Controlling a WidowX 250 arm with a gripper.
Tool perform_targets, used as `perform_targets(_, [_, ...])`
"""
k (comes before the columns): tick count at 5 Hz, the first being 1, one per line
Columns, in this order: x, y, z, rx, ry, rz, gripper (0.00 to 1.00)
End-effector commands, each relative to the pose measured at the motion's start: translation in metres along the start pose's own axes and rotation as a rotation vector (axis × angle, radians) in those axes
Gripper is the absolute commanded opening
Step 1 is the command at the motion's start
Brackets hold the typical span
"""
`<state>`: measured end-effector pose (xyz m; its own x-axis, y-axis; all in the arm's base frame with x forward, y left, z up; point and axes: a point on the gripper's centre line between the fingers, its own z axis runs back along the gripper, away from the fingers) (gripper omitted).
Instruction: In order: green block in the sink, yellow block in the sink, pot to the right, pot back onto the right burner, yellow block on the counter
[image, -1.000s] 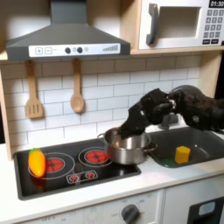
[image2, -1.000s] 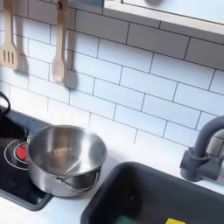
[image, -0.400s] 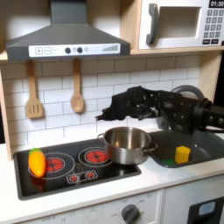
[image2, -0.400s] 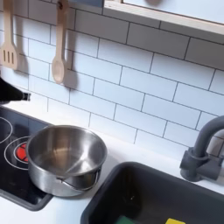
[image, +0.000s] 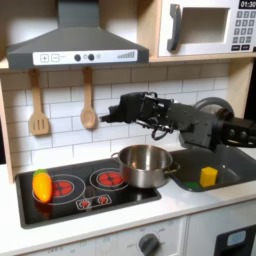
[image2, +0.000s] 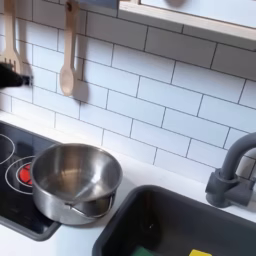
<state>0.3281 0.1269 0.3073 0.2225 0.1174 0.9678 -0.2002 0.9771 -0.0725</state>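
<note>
The steel pot (image: 147, 165) (image2: 75, 180) stands upright on the right part of the black cooktop (image: 70, 190), beside the sink (image: 232, 163) (image2: 175, 215). The yellow block (image: 208, 176) lies inside the sink; its top edge shows at the bottom of the second exterior view (image2: 200, 253). A sliver of green, perhaps the green block (image2: 147, 252), lies next to it on the sink floor. My gripper (image: 124, 106) (image2: 8, 75) hangs above and to the left of the pot in the first exterior view. It is nearly closed and holds nothing. The cream counter (image: 150, 210) surrounds the cooktop and sink.
An orange oval toy (image: 41, 185) lies on the left burner. A spatula (image: 38, 105) and wooden spoon (image: 88, 100) hang on the tiled wall behind. The dark faucet (image2: 235, 165) rises at the sink's back. A hood and microwave (image: 205, 28) sit overhead.
My gripper has moved away from the pot, risen, and swung to the first exterior view's left. The pot and yellow block stay where they were.
</note>
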Motion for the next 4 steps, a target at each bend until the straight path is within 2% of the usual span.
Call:
perform_targets(1, [0.023, 0.008, -0.003, -0.028, -0.139, 0.062, 0.00])
perform_targets(2, [0.036, 0.011, -0.005, -0.031, -0.197, 0.054, 0.00])
perform_targets(4, [0.048, 0.010, -0.018, -0.040, -0.238, 0.079, 0.00])
